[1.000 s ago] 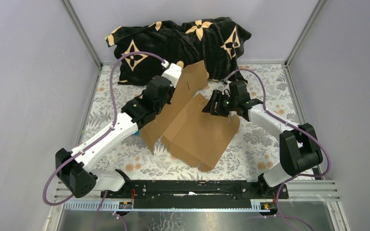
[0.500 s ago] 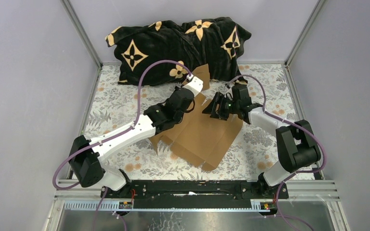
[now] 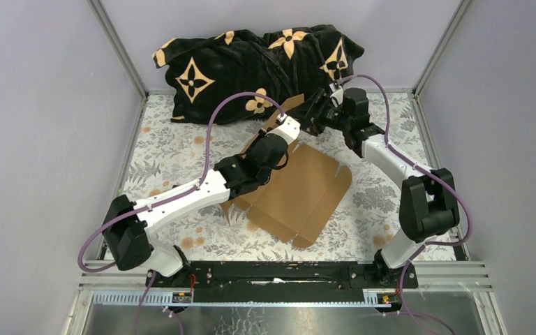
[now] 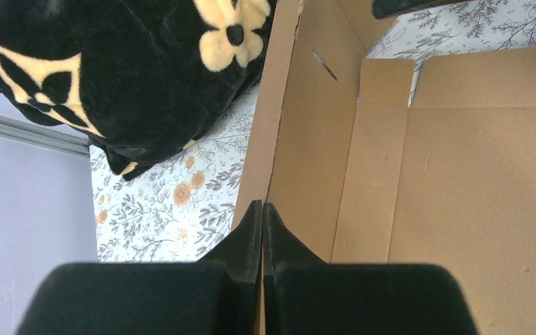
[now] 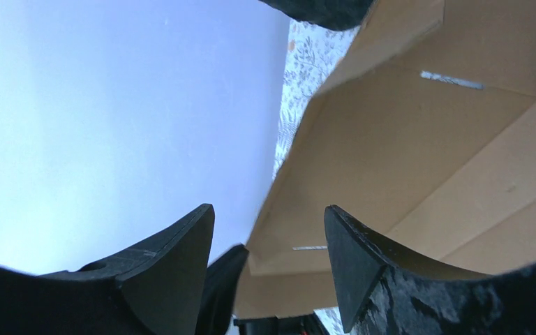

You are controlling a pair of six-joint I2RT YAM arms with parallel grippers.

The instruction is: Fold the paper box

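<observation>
1. The paper box (image 3: 307, 188) lies opened out mid-surface (image 3: 174, 146). Its far-left flap (image 3: 287, 106) stands up near the blanket (image 3: 237, 63).
2. Left end effector (image 4: 262, 209) is clamped tight on the flap's edge. Right end effector (image 5: 269, 213) gapes astride the flap's far corner, holding nothing.
3. My call: hold the pinch steady and let the right side press the flap over along its crease.
4. Since a second ago, the left arm has swung rightward and the right has left the sheet's middle for the far edge.

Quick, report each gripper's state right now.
Left gripper: closed, apparently pinching the raised flap of the paper box.
Right gripper: open, fingers either side of that flap's edge, not gripping.
</observation>
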